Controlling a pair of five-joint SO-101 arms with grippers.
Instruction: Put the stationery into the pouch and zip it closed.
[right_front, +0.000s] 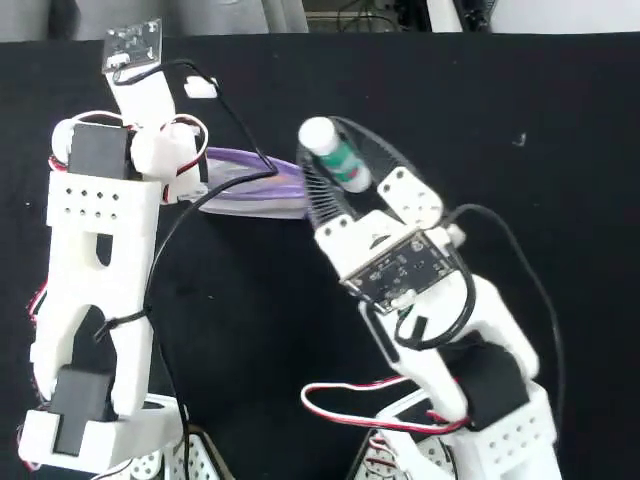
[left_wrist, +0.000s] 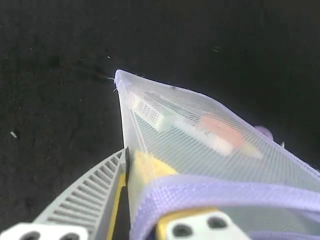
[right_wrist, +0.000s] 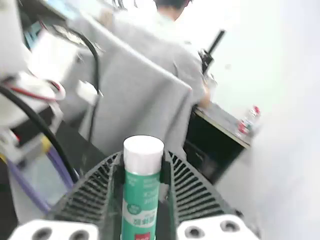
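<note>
The right hand (right_wrist: 143, 165) pinches a glue stick (right_wrist: 142, 200) by its barrel, raised just beside the pouch (left_wrist: 210, 160); it looks light, rigid and smooth (apt to slip). The left hand (left_wrist: 131, 162) is clamped on the limp mesh pouch's purple zipper edge, probably the soundest hold.
</note>
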